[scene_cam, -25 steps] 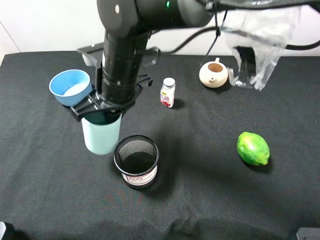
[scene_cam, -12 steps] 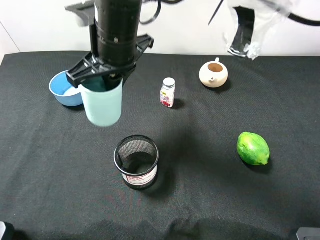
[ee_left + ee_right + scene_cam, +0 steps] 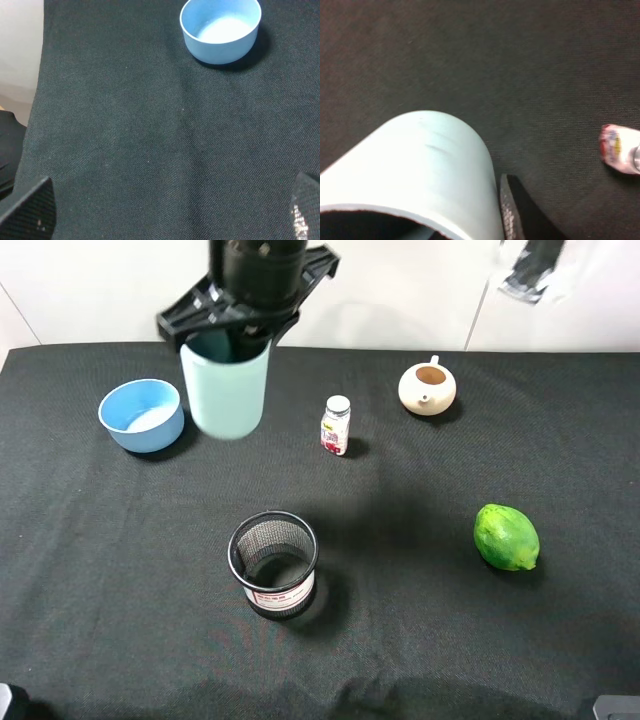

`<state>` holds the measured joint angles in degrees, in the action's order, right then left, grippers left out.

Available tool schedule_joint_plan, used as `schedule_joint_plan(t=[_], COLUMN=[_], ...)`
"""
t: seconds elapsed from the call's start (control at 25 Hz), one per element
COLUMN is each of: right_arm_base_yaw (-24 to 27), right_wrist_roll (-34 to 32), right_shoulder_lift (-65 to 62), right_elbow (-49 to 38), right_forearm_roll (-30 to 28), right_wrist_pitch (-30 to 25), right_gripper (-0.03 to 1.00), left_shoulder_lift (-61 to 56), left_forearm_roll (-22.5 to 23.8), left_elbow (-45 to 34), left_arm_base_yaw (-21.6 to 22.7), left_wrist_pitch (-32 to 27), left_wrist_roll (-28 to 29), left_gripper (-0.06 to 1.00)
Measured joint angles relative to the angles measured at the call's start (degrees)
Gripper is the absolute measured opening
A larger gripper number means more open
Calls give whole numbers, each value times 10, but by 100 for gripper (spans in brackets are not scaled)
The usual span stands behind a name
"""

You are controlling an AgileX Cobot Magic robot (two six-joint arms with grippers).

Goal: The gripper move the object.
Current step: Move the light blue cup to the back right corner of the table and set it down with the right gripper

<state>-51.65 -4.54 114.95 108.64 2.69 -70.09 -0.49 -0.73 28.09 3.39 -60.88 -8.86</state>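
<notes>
The object, a tall pale teal-blue cup [image 3: 226,390], hangs in the air above the black tablecloth, over the far left part of the table between the blue bowl and the small bottle. My right gripper [image 3: 245,325], a black claw on a thick black arm, is shut on the cup's rim from above. In the right wrist view the cup [image 3: 415,165] fills the near part of the picture, with one black finger [image 3: 512,212] beside its wall. My left gripper [image 3: 165,207] stands open high over bare cloth, nothing between its fingers.
A wide low blue bowl [image 3: 142,414] [image 3: 221,29] sits at the far left. A black mesh holder [image 3: 273,562] stands in the middle front. A small white bottle [image 3: 336,425] [image 3: 620,150], a cream teapot [image 3: 428,387] and a green fruit [image 3: 506,536] lie to the right.
The right gripper has lifted the cup off the cloth beside the mesh holder and carried it up and toward the far side. The left arm has not moved.
</notes>
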Motion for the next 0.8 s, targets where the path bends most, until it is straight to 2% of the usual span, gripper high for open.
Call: schedule_joint_plan(t=[0.8], right_arm_base_yaw=[155], right_wrist_roll=[27], right_shoulder_lift=[-27], right_elbow=[0], right_forearm_roll=[-1], right_wrist_pitch=[-1], right_gripper=[2], left_shoulder_lift=[0], left_forearm_roll=[0], left_elbow=[0], left_arm_base_yaw=[0], left_wrist_pitch=[0], left_wrist_roll=[0], left_gripper=[99])
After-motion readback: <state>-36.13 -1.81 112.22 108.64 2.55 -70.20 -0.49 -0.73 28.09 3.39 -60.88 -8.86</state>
